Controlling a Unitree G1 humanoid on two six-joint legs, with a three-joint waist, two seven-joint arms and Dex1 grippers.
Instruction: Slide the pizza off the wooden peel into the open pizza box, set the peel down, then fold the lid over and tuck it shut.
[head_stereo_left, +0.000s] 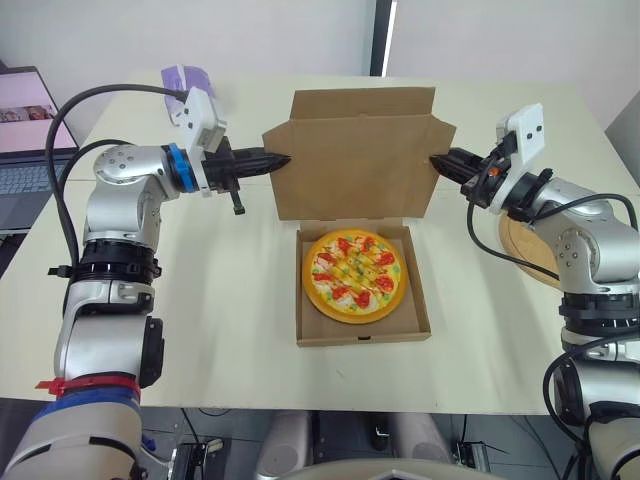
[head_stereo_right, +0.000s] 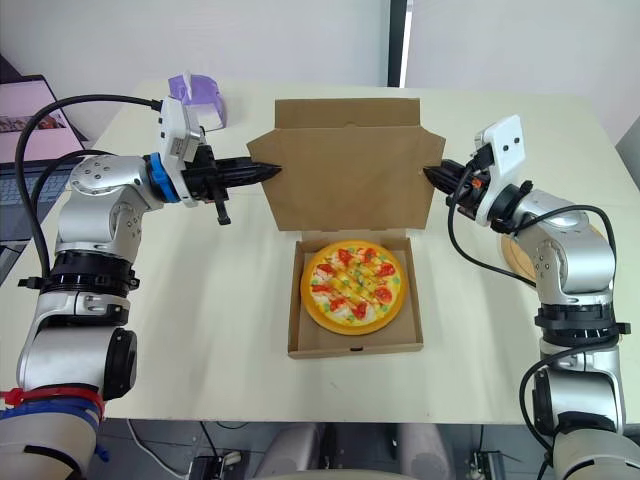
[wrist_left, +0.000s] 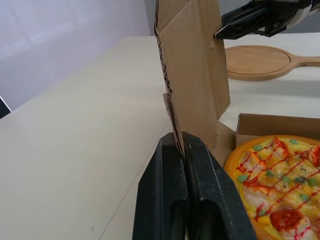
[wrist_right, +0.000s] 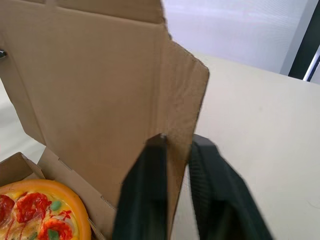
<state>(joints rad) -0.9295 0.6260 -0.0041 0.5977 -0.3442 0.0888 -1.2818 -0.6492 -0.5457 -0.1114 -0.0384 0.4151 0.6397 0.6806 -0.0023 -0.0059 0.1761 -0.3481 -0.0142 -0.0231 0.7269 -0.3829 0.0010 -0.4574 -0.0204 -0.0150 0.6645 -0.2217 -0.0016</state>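
**While both hands pinch the lid, the pizza sits in the box**

As the scene stands, the pale worktop (head_stereo_left: 200, 300) stretches wide, and the brown cardboard pizza box (head_stereo_left: 362, 338) sits near its middle with the tray open to the camera. Up goes the lid (head_stereo_left: 355, 160), standing upright off the far edge of the tray, its side flaps sticking out left and right. Down in the tray lies the pizza (head_stereo_left: 356, 273), round and flat, fully inside the walls.

Over on the robot's right, the wooden peel (wrist_left: 257, 60) lies flat on the worktop, apart from the box and partly hidden behind the right arm. A laptop (head_stereo_left: 25, 150) sits open at the far left edge.

Now the grips: the left hand (head_stereo_left: 283, 159) reaches in level from the left, its fingers (wrist_left: 210, 200) pressed together on the edge of the lid's left flap. The right hand (head_stereo_left: 438, 160) comes in from the other side, fingers (wrist_right: 145, 200) on either face of the right flap, nipping the cardboard between them.

Back by the far left corner stands a small purple object (head_stereo_left: 188, 78).
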